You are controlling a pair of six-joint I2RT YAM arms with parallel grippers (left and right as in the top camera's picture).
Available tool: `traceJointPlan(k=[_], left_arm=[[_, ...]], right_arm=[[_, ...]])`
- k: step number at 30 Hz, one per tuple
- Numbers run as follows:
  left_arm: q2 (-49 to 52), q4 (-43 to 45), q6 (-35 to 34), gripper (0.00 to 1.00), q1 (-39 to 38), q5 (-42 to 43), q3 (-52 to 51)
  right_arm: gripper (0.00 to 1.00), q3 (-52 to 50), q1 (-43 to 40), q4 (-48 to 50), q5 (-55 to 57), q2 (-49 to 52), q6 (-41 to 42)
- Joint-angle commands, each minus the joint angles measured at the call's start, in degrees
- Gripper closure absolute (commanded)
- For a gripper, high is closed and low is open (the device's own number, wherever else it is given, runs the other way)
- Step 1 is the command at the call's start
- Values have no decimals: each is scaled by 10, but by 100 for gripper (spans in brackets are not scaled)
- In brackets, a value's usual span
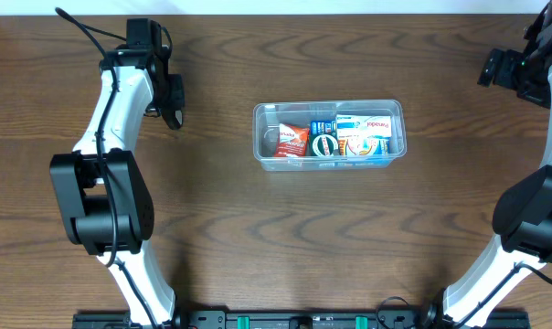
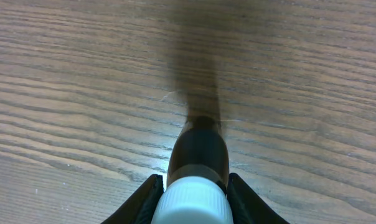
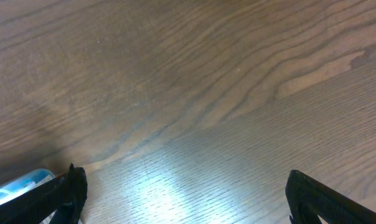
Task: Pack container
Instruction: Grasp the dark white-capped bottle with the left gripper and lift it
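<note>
The container (image 1: 260, 137) is a clear plastic tub at the table's middle. It holds an orange packet (image 1: 292, 140), a green-ringed round item (image 1: 323, 144) and blue-and-white boxes (image 1: 366, 135). My left gripper (image 1: 174, 102) is far left of it, low over the wood. In the left wrist view my left gripper (image 2: 194, 178) is shut on a small dark bottle (image 2: 199, 149) with a white ribbed cap (image 2: 191, 202), gripped by the cap. My right gripper (image 1: 497, 69) is at the far right edge. In the right wrist view my right gripper (image 3: 185, 199) stands open with only bare wood between its fingers.
The brown wood-grain table (image 1: 258, 228) spreads around the tub. A light blue item (image 3: 17, 185) shows at the lower left corner of the right wrist view; what it is I cannot tell. Both arm bases (image 1: 102, 210) stand at the front corners.
</note>
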Motion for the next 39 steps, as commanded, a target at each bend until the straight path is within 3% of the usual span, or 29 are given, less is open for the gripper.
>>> traceJointPlan(k=[1, 12, 22, 39], left_arm=[[-37, -5, -17, 66, 1, -2, -2], [-146, -14, -32, 66, -39, -2, 0], [-233, -14, -35, 66, -138, -2, 0], [-229, -18, -48, 66, -278, -2, -1]], right_arm=[[1, 9, -3, 0, 1, -17, -2], [1, 9, -3, 0, 1, -17, -2], [1, 9, -3, 0, 1, -17, -2], [1, 9, -3, 0, 1, -17, -2]])
